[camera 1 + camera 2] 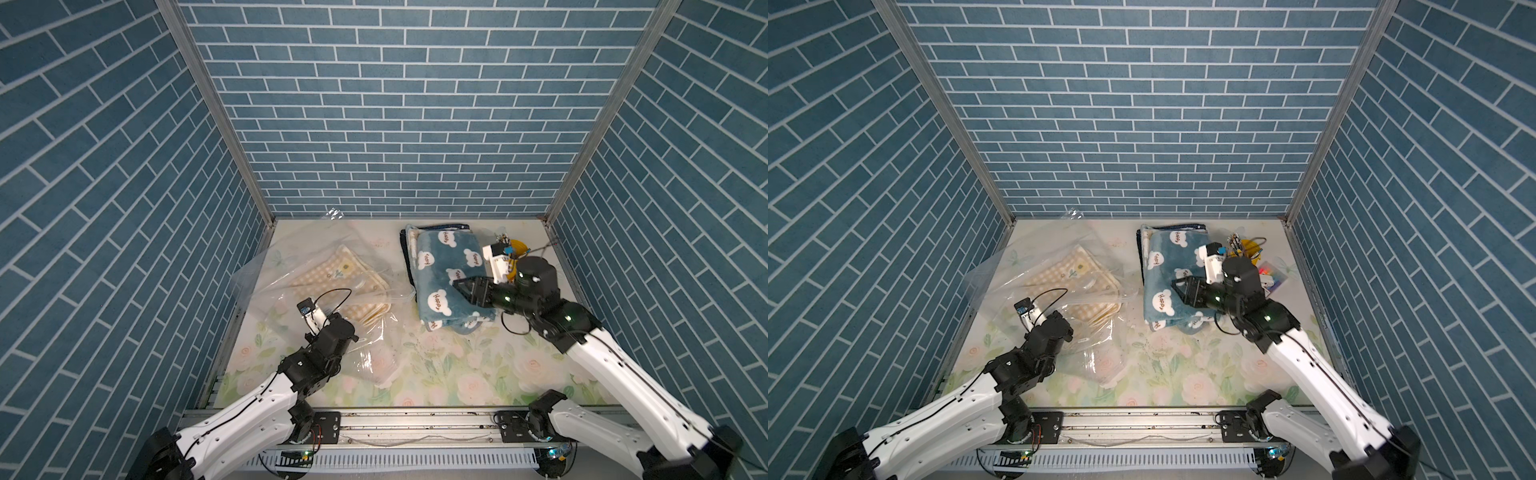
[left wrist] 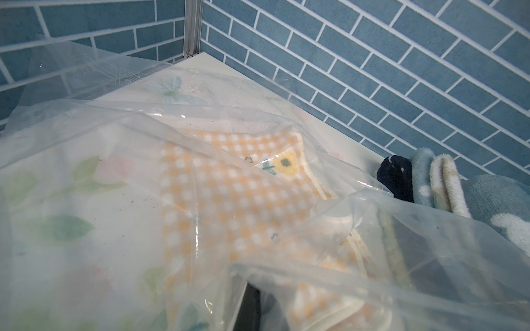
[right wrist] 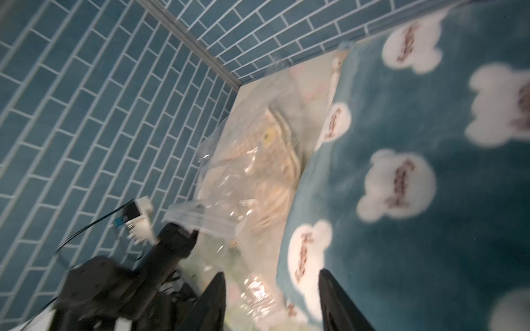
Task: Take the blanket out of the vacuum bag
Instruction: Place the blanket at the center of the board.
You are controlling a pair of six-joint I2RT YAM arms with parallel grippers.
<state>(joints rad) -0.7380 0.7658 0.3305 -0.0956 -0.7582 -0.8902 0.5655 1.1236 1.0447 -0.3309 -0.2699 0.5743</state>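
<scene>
The checked blanket (image 1: 332, 270) is enclosed in the vacuum bag (image 1: 266, 266), pinched by clenched jaws of the left gripper (image 3: 192, 229), while released jaws of the right gripper (image 3: 272, 272) are held over a teal blanket (image 1: 436, 266) printed "Happy".

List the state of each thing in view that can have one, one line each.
vacuum bag: crumpled, one edge gripped.
yellow checked blanket: folded, inside the vacuum bag.
blue cloud blanket: folded, outside the bag.
left gripper: jaws shut on the vacuum bag.
right gripper: jaws open, empty, over the blue cloud blanket.
</scene>
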